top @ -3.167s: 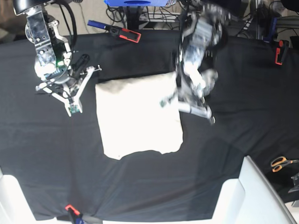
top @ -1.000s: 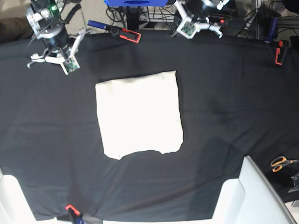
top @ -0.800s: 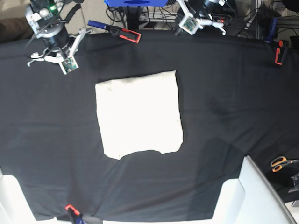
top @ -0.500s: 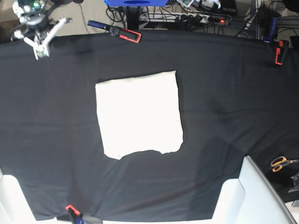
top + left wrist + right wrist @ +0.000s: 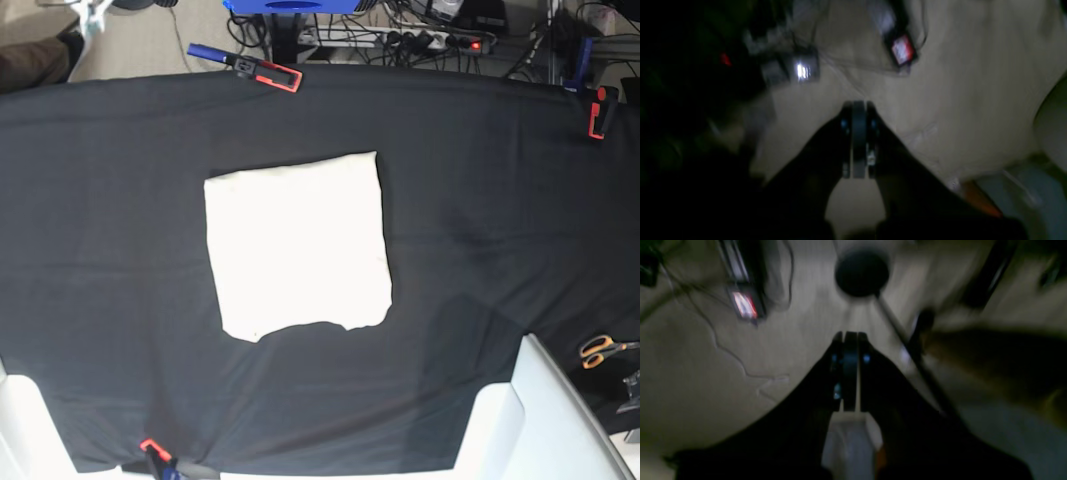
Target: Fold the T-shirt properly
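T-shirt (image 5: 297,243) lies folded into a compact rectangle on the surface (image 5: 480,200), task apparently complete; both arms' fingers pressed together, holding nothing.

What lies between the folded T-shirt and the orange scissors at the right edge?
Only bare black table cover separates the T-shirt from the scissors, in the base view.

Both wrist views show dark fingers pressed flat together with nothing between them, the left gripper (image 5: 858,140) and the right gripper (image 5: 848,371) alike, each blurred, and neither arm appears over the table in the base view.
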